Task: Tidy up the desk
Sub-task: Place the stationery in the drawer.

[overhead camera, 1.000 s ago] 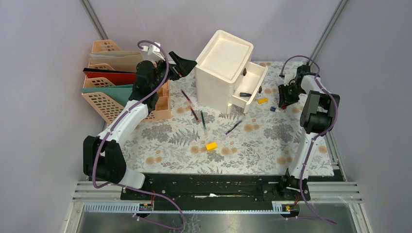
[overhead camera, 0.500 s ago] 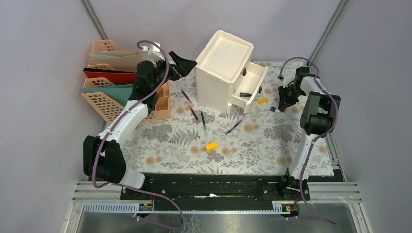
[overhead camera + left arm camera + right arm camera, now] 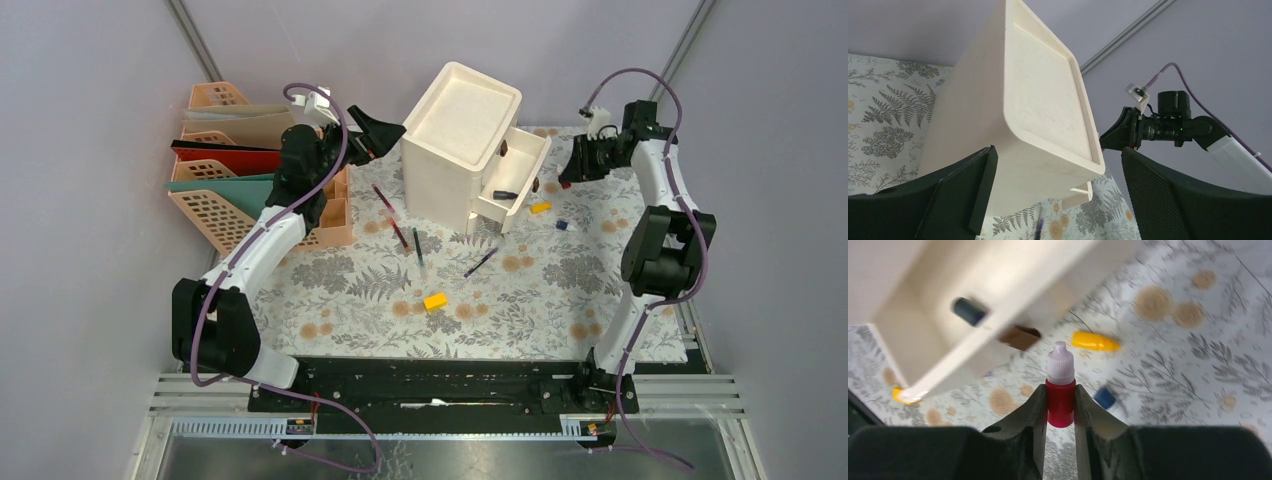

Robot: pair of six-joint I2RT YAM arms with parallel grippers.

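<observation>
The desk (image 3: 520,300) carries a cream drawer unit (image 3: 460,140) with its lower drawer (image 3: 515,180) pulled open. My right gripper (image 3: 567,172) hangs above the desk just right of that drawer. In the right wrist view it (image 3: 1060,407) is shut on a small red bottle (image 3: 1060,402) with a white cap. Below it lie a yellow piece (image 3: 1095,341) and a blue cap (image 3: 1104,397). A dark item (image 3: 969,311) sits in the drawer. My left gripper (image 3: 385,135) is open, held off the unit's left side (image 3: 1058,165), touching nothing.
Loose on the cloth are four pens (image 3: 385,200) (image 3: 418,245) (image 3: 480,262) and a yellow block (image 3: 435,300). Slanted file holders (image 3: 215,190) and a pink organizer (image 3: 335,215) stand at the left. A black rail (image 3: 430,375) runs along the front edge.
My right gripper closed on the red bottle, then rose off the desk and swung back-left toward the open drawer. The left arm has not moved.
</observation>
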